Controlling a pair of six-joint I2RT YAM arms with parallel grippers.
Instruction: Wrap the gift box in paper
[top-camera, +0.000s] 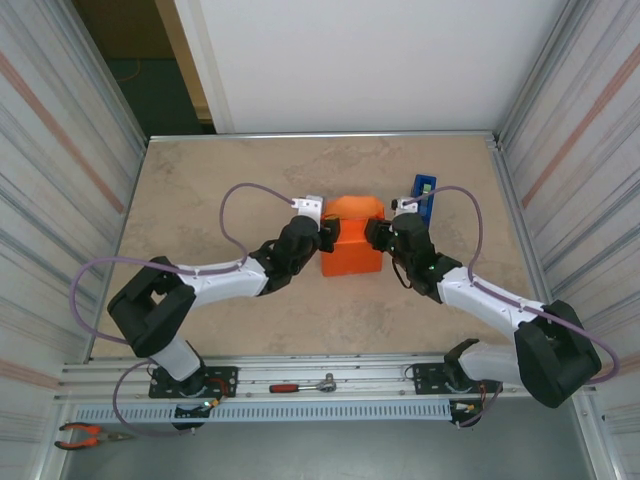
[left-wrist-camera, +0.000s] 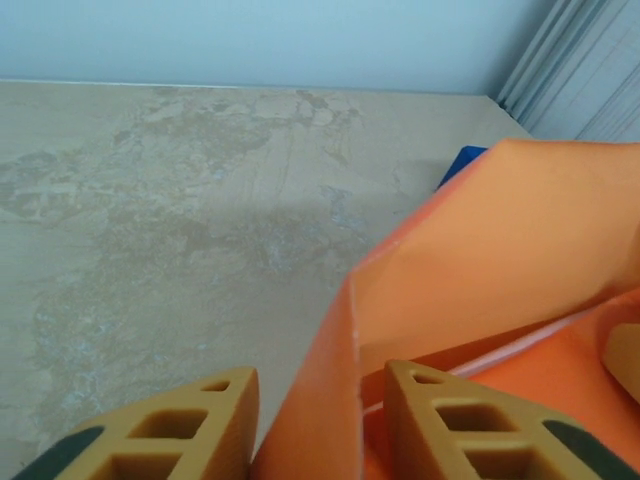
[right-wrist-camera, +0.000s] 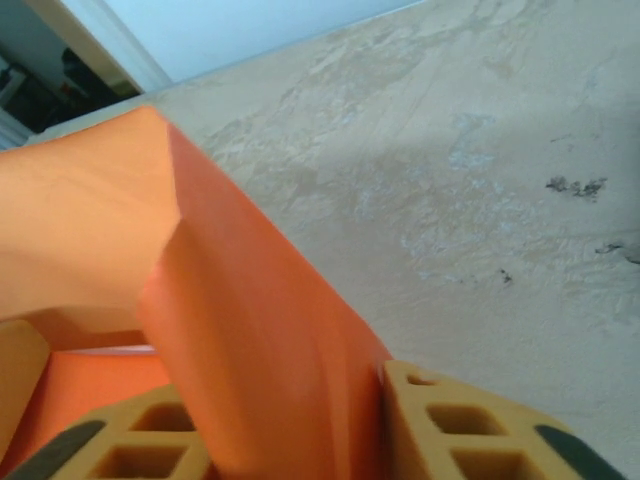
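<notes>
Now, the paper (top-camera: 352, 245): mid-table (top-camera: 220, 190), draped into a box-shaped mound, presumably over the gift box, with its far side bulging up unfolded.
Left gripper (top-camera: 324, 236): at the mound's left end; an upright flap stands between its 2 fingers (left-wrist-camera: 450, 420), but I cannot tell whether they pinch it or merely straddle it.
Right gripper (top-camera: 372, 234): at the mound's right end; a thick fold fills the gap and touches both fingers (right-wrist-camera: 470, 430), but they are still closing on the paper.
Risk 1: the 2 arms pulling outward against each other could tear the thin sheet at a crease.
Risk 2: if the left flap is not truly pinched, it could slip free and spring open, undoing that side.
Risk 3: lifting either flap too high could drag the mound across the table or skew the wrap.
Top view adds: both arms facing each other symmetrically, and a blue object (top-camera: 424, 192) just behind the right gripper.
Wrist views add: how the paper sits between the fingers, a detail too small from above.
</notes>
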